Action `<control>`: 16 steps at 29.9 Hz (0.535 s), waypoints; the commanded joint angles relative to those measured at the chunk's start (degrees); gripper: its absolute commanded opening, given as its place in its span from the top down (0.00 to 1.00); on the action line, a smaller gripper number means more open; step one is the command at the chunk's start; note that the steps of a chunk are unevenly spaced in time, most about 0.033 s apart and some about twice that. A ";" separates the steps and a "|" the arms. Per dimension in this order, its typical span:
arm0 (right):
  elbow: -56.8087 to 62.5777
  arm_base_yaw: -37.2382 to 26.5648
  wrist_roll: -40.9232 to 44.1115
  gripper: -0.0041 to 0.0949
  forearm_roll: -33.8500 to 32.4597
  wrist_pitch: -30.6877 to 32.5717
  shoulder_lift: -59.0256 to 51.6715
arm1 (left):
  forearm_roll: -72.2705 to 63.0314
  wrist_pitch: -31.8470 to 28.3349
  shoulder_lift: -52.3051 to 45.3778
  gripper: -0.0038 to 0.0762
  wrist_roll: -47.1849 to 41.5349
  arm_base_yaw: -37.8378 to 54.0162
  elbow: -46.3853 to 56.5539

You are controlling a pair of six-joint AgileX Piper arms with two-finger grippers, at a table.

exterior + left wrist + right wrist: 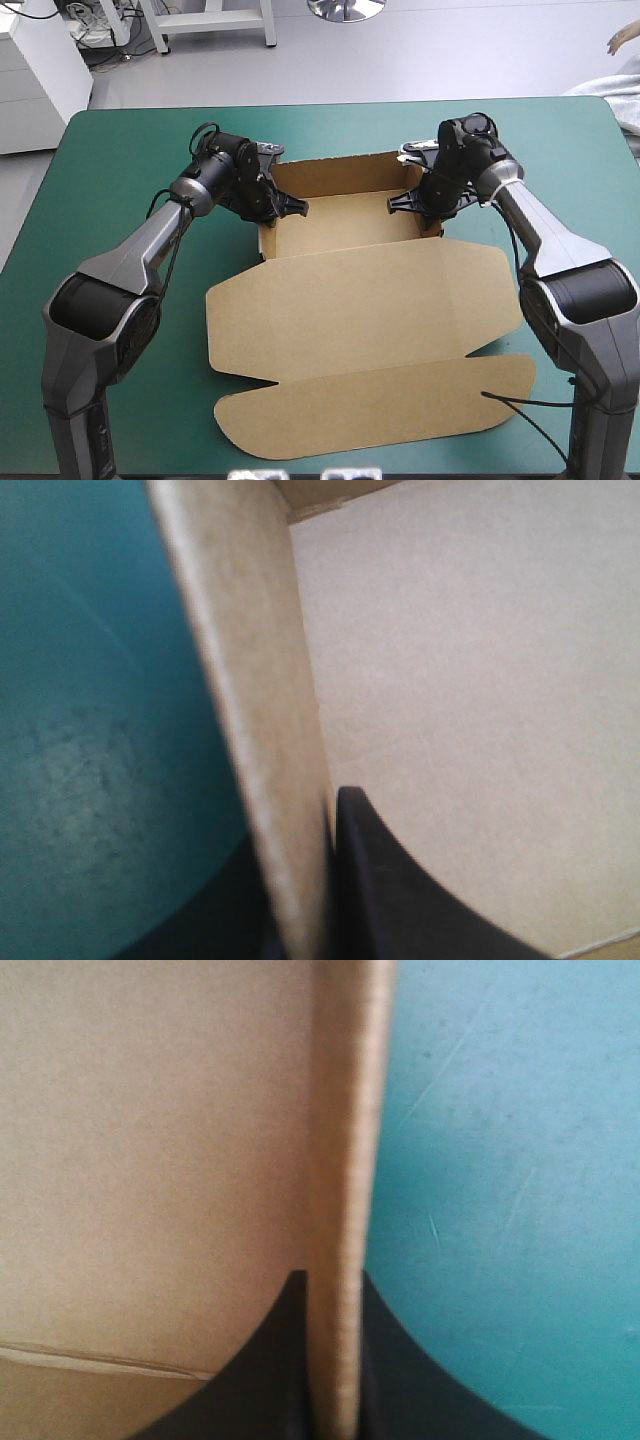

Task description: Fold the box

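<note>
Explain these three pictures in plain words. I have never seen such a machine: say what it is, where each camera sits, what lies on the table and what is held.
This is a robot with two arms at a table with a teal-green cover. The wide picture comes from a camera above and behind it. The other two come from cameras on the wrists, each looking along that arm's pincer, whose black fingers rise from the bottom edge. On the table lies a brown box, half made: an open tray with raised walls, its lid lying flat toward the robot. The left pincer is shut on the tray's left wall, one finger inside and one outside; the right pincer grips the right wall the same way.
</note>
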 commanded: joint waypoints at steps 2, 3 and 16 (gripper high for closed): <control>-1.91 -0.72 -1.37 0.97 0.89 0.48 -2.05 | -3.29 1.04 -1.80 0.95 5.24 -0.44 -0.98; -1.91 -0.72 -1.20 0.97 1.03 0.48 -1.82 | -3.40 1.38 -1.66 0.95 5.24 -0.44 -0.98; -1.91 -0.72 -1.42 0.19 2.57 0.48 -1.82 | -2.54 9.57 -1.33 0.22 5.49 0.64 -3.84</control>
